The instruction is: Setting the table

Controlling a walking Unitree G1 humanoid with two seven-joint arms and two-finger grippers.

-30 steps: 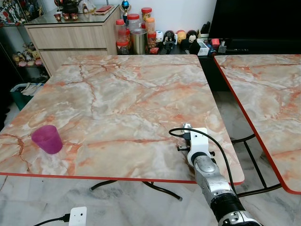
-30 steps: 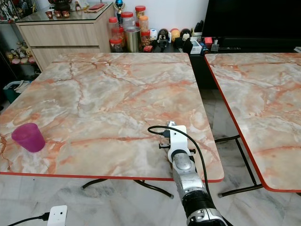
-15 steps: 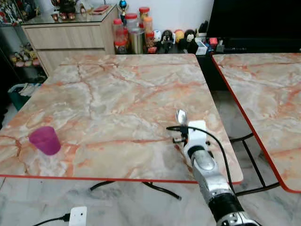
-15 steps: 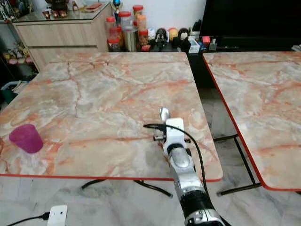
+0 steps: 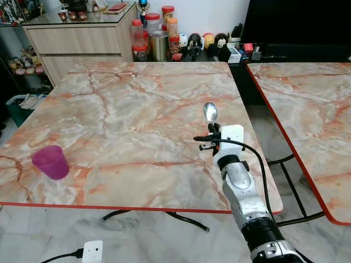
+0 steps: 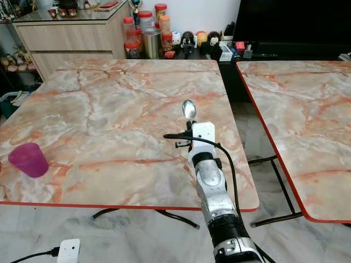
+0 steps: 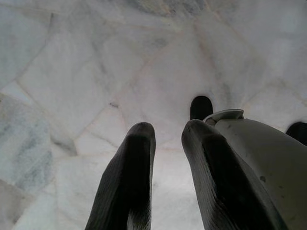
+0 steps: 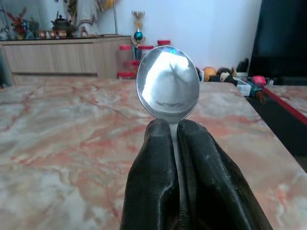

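My right gripper (image 5: 211, 129) is shut on the handle of a metal spoon (image 5: 210, 112), held bowl-up over the right part of the marble table (image 5: 137, 98). In the right wrist view the spoon's shiny bowl (image 8: 168, 84) stands just above the two closed fingertips of my right gripper (image 8: 173, 125). A purple cup (image 5: 50, 161) stands upright near the table's front left edge, far from the gripper. My left gripper (image 7: 168, 132) hangs idle over the pale tiled floor, with a narrow gap between its fingers and nothing in them.
A second marble table (image 5: 307, 98) stands to the right across a narrow gap. Behind the tables are a wooden cabinet (image 5: 82, 41), several jars (image 5: 159, 38) and small figurines. The white housing of my left gripper is above the floor by the front edge.
My right arm has lifted and reached farther over the table, and the spoon's bowl has risen into view above the wrist. The cup has stayed put.
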